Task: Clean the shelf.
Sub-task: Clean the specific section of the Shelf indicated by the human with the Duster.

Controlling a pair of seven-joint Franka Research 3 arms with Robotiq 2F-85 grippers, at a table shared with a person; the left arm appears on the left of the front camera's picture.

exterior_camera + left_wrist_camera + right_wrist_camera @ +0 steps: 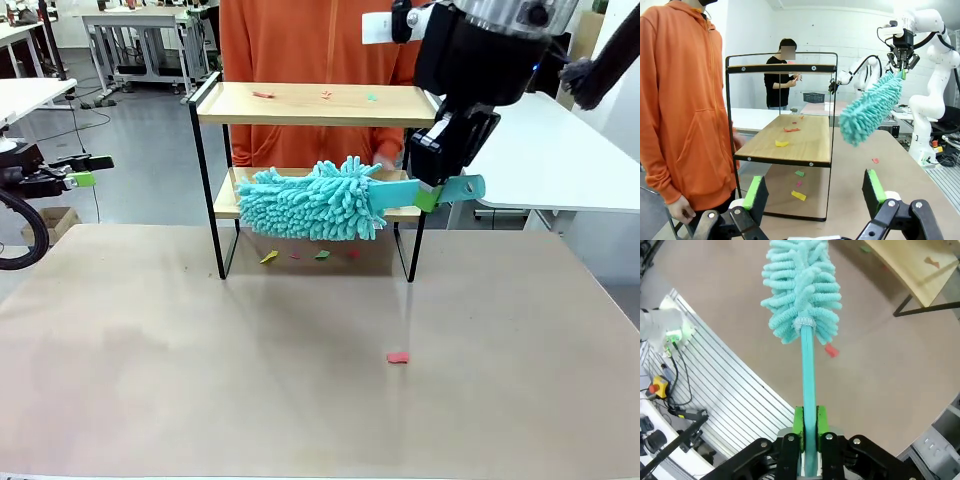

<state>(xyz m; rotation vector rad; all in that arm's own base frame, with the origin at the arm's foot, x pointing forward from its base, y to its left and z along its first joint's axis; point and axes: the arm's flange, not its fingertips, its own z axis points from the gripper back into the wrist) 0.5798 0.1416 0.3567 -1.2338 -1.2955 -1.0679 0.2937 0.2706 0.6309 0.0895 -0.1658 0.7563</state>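
The shelf, two light wooden boards in a thin black frame, stands at the table's far side. Small red and green scraps lie on its top board, and yellow and red ones on the lower board. My right gripper is shut on the teal handle of a fluffy teal duster. The duster head hangs in the air just in front of the lower tier, apart from it. My left gripper is open and holds nothing, off the table's left side.
A person in an orange hoodie stands close behind the shelf. Several coloured scraps lie on the table under the shelf, and a red one lies further forward. White tables stand to the right and behind.
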